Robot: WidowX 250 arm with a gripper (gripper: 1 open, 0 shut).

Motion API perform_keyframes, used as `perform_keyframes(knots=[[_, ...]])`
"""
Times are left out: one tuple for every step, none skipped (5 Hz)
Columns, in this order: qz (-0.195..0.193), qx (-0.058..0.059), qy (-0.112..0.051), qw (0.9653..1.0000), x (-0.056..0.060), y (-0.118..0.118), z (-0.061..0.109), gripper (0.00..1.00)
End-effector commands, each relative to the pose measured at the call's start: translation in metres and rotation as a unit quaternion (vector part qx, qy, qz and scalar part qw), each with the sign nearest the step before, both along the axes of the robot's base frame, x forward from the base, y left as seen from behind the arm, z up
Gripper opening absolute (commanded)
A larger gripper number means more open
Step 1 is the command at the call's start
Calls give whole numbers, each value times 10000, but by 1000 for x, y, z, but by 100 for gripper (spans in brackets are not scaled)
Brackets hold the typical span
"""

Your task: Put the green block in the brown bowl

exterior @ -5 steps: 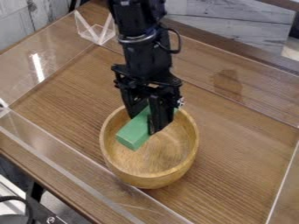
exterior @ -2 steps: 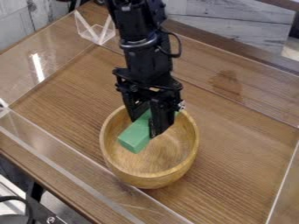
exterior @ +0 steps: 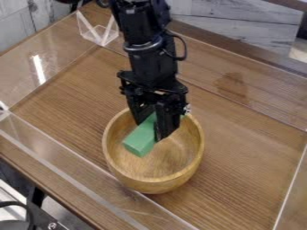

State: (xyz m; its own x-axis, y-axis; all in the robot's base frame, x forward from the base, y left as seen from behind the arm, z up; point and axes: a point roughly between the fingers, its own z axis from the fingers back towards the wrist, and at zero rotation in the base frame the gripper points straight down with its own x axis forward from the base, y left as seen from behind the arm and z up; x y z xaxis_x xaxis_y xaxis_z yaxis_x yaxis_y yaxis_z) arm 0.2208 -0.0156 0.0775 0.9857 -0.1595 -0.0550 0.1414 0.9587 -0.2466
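Camera view: the black claw (exterior: 155, 123) pinches the green block (exterior: 142, 138) by its upper end, reaching down inside the brown bowl (exterior: 180, 169). Tilted, the block hangs within that bowl, which sits on the wooden table (exterior: 72, 90).

arm (exterior: 142, 36): black all over, built from stacked blocky segments with a dull sheen
cable: thin black loop bulging out beside the wrist
gripper (exterior: 157, 119): black, a boxy body ending in two long flat fingers (exterior: 171, 117)
markings: none can be made out
screws: too small to tell
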Motion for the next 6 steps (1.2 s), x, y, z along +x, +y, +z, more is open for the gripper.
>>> perform_keyframes(knots=[[-41, -4, -183, 9998, 7, -2, 5, 0], [-33, -7, -191, 9998, 7, -2, 3, 0], [-24, -10, -197, 9998, 8, -2, 2, 0], [-13, -15, -203, 9998, 9, -2, 1, 0], [-1, -21, -207, 9998, 9, -2, 1, 0], [11, -29, -209, 9998, 10, -2, 0, 0]])
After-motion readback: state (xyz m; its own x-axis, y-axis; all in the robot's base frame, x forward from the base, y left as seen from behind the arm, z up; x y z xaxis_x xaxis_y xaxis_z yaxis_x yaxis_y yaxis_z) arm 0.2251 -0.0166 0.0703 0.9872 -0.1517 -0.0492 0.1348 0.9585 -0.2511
